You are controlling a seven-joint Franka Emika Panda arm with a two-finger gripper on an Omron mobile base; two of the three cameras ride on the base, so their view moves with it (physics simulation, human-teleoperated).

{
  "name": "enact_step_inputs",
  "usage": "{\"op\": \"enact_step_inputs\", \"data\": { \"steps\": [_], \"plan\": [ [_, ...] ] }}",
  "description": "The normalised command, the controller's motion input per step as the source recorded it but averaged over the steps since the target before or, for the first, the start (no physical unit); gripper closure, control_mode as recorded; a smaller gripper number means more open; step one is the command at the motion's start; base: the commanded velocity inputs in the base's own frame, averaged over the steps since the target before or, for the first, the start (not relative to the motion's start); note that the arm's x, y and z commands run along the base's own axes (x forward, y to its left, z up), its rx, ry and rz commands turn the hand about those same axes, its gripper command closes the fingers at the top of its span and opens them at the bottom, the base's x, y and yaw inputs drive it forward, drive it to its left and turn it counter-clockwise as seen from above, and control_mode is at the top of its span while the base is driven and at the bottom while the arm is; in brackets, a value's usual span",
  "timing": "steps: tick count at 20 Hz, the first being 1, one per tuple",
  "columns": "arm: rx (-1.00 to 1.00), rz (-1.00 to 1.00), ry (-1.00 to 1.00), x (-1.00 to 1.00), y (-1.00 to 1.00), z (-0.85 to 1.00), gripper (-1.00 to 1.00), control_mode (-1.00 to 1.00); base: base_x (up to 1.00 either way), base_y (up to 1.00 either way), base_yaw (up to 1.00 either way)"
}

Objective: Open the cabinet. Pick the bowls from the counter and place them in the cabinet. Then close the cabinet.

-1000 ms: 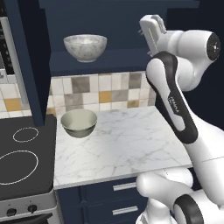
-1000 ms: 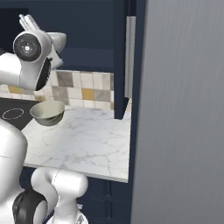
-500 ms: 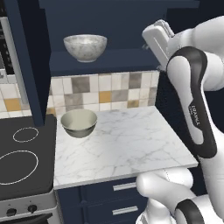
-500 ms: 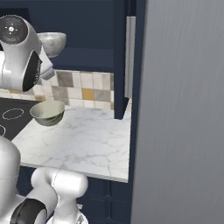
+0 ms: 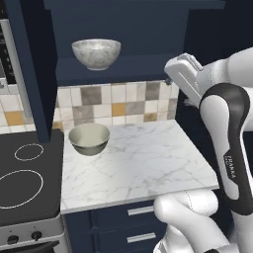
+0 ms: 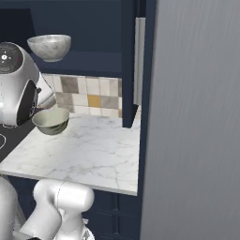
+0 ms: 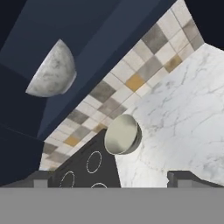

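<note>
- Cabinet (image 5: 123, 69) — both doors stand open; the marbled bowl (image 5: 96, 53) already sits on its shelf, toward the left.
- Beige bowl (image 5: 89, 139) — upright on the white marble bench (image 5: 143, 163), at its far left corner, just beside the black stovetop (image 5: 24, 178) and near the tiled backsplash (image 5: 118, 101). It is the one bowl left to move.
- Gripper (image 7: 111, 177) — raised at the right of the scene, above the bench and well apart from both bowls; its fingers (image 7: 181, 177) are spread wide and released, grasping nothing. In the hand view the beige bowl lies just ahead of the two tips, its mouth turned toward the camera.
- Step in hand, as judged: the reach for the beige bowl. To do it well, bring the hand leftward and down over the near rim, one finger inside the wall and one outside, then clench on the rim rather than the rounded belly, which would likely slip.
- Caution — lift straight up before swinging toward the shelf, clearing the open left door (image 5: 29, 69), and set this bowl to the right of the marbled one so the two do not knock.
</note>
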Motion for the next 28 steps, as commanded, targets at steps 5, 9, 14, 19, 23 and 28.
{"op": "enact_step_inputs", "data": {
  "steps": [5,9,14,19,23,28],
  "plan": [
    [-0.07,0.03,0.09,0.00,0.00,-0.66,-1.00,-1.00,0.00,0.00,0.00],
    [-0.03,0.02,0.14,0.00,0.00,-0.56,-1.00,-1.00,0.00,0.00,0.00],
    [0.00,0.02,0.07,0.01,0.00,-0.51,-1.00,-1.00,0.00,0.00,0.00],
    [0.00,0.02,0.10,0.13,0.05,-0.48,-1.00,-1.00,0.00,0.00,0.00],
    [0.00,0.01,0.13,0.37,0.21,-0.52,-1.00,-1.00,0.00,0.00,0.00],
    [0.00,0.02,0.03,0.48,0.27,-0.40,-1.00,-1.00,0.00,0.00,0.00]
  ]
}}
